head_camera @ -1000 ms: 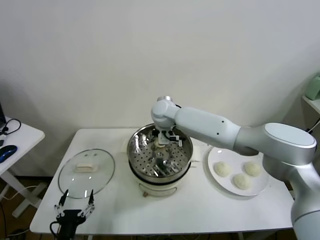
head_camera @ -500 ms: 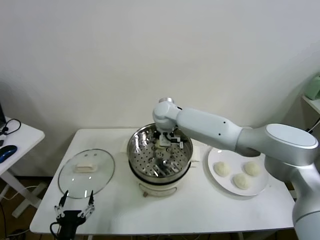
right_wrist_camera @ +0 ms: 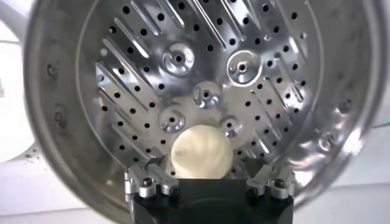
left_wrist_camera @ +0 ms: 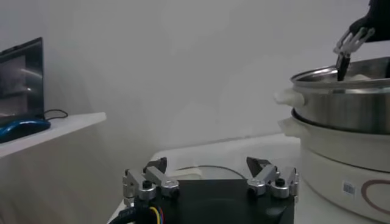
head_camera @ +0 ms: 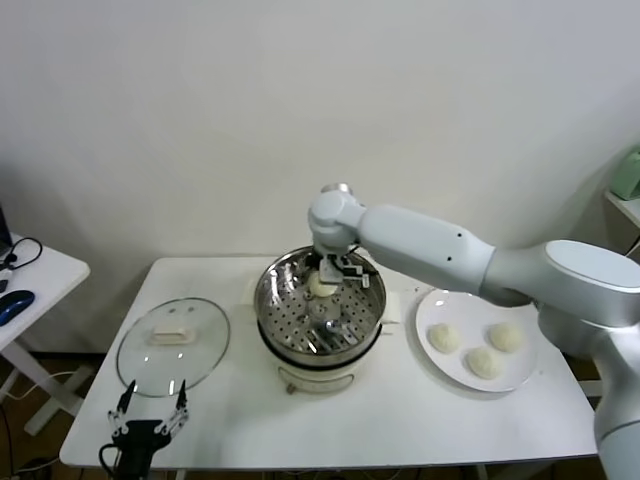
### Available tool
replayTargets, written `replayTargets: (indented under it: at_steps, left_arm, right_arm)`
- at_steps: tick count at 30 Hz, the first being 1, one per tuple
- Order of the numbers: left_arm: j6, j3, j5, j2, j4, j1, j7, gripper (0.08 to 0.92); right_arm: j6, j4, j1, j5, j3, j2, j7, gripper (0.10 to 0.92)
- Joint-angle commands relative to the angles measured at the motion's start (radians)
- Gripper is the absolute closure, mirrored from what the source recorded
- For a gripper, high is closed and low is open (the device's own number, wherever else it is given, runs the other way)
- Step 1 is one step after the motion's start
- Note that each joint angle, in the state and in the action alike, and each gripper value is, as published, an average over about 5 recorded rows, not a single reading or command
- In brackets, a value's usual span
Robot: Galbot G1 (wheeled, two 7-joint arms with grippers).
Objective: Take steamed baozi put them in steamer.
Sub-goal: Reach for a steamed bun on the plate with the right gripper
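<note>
The steamer [head_camera: 290, 318] stands mid-table on its white base. One steamed baozi [head_camera: 322, 285] lies on its perforated bottom near the far wall. My right gripper [head_camera: 336, 270] hangs open just above that bun. In the right wrist view the bun [right_wrist_camera: 202, 152] rests free on the steamer [right_wrist_camera: 274, 73] floor, between the spread fingers [right_wrist_camera: 146, 181] of the right gripper [right_wrist_camera: 208, 168]. Three more baozi [head_camera: 444, 338] [head_camera: 505, 337] [head_camera: 483, 362] sit on the white plate [head_camera: 470, 308] at the right. My left gripper [head_camera: 148, 420] is parked open at the table's front left corner.
A round glass lid [head_camera: 172, 345] lies flat left of the steamer. In the left wrist view the left gripper [left_wrist_camera: 206, 163] points toward the back wall, with the steamer [left_wrist_camera: 347, 103] and its white base [left_wrist_camera: 341, 176] off to the right. A side table with a mouse [head_camera: 14, 305] stands far left.
My right gripper has opened and let go of the baozi, which now lies on the steamer's bottom. The gripper has lifted slightly. The left arm has not moved.
</note>
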Motion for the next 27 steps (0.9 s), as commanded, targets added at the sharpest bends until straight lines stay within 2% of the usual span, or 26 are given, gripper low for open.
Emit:
replayTargets:
  at_steps: [1,5,7,9,13,19,27]
  left_arm:
    - [-0.006,-0.002,-0.006,0.002,-0.004,0.000,0.009,0.177]
    - [-0.009,-0.004,-0.033,0.004,-0.020,-0.002,0.028,0.177]
    - [-0.006,-0.003,-0.048,0.005,-0.030,-0.006,0.038,0.177]
    - [-0.004,0.001,-0.064,0.004,-0.040,-0.010,0.048,0.177]
    - [0.009,0.014,-0.096,0.005,-0.058,-0.020,0.054,0.177]
    - [0.015,0.019,-0.099,0.015,-0.062,-0.029,0.054,0.177]
    - [0.021,0.016,-0.094,0.019,-0.064,-0.017,0.037,0.177]
  right_arm:
    - [-0.240,0.170,0.242,0.430,-0.105,-0.236,-0.026,0.203]
    - [-0.422,0.177,0.377,0.765,-0.238,-0.385,-0.023,0.203]
    - [-0.489,0.154,0.405,0.876,-0.285,-0.459,-0.015,0.203]
    - [-0.522,0.123,0.405,0.925,-0.307,-0.529,-0.003,0.203]
    - [-0.548,0.089,0.332,0.923,-0.291,-0.658,0.034,0.203]
    - [-0.581,0.133,0.051,0.835,-0.086,-0.794,0.095,0.203]
    - [-0.571,0.053,-0.275,0.650,0.102,-0.756,0.077,0.203]
